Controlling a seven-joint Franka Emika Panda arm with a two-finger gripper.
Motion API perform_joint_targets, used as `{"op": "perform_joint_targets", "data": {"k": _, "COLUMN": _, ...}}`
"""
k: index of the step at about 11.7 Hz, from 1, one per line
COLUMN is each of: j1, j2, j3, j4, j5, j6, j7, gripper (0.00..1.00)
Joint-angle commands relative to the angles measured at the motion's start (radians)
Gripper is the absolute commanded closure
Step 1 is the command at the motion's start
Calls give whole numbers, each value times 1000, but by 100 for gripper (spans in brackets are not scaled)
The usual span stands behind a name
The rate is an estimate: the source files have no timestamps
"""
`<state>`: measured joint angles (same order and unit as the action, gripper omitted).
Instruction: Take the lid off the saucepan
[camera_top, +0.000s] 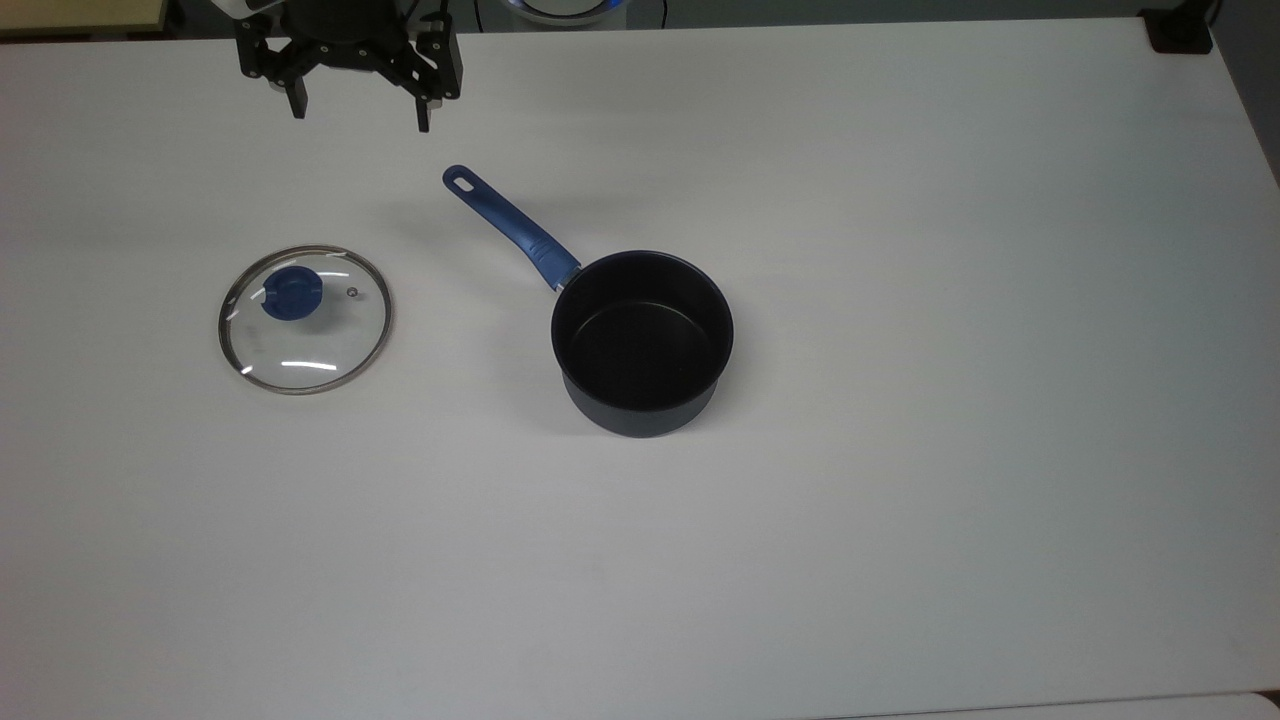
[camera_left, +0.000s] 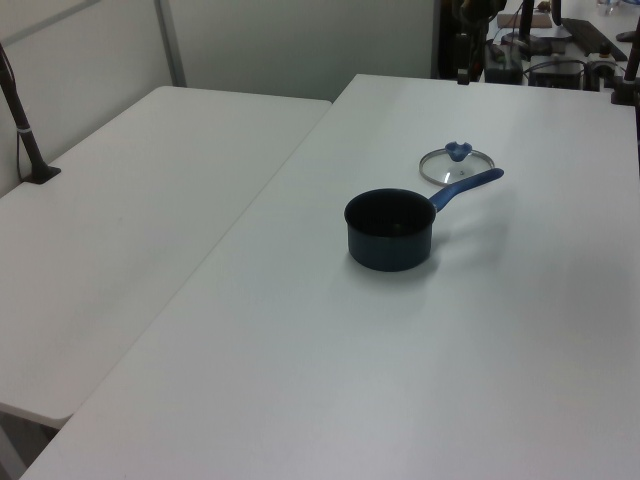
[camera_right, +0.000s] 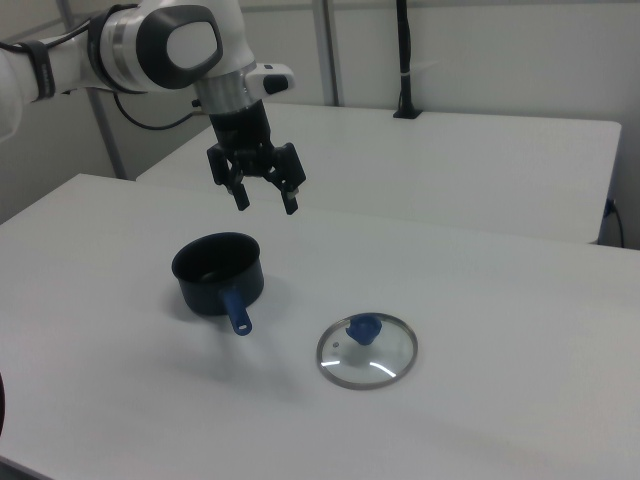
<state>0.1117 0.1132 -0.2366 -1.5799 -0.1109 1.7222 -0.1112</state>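
With the lid (camera_top: 305, 319) flat on the table (camera_top: 900, 250) at the top view's left, apart from the saucepan (camera_top: 642, 340), the empty, spread gripper (camera_top: 358, 108) hangs above it toward the frame's upper left.

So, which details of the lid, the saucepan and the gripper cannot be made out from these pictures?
- Lid: any lettering on the glass is too small to read in the top view; glare streaks cross it.
- Saucepan: its far outer wall is hidden by its own body in the right view.
- Gripper, open: the top view's upper edge cuts off the arm above it.
- Saucepan handle: foreshortened in the right view, though its end hole still shows.
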Motion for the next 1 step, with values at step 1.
{"op": "perform_joint_targets", "data": {"k": 1, "j1": 8, "j2": -32, "j3": -3, "j4": -29, "j5": -1, "j6": -10, "j7": 24, "gripper": 0}}
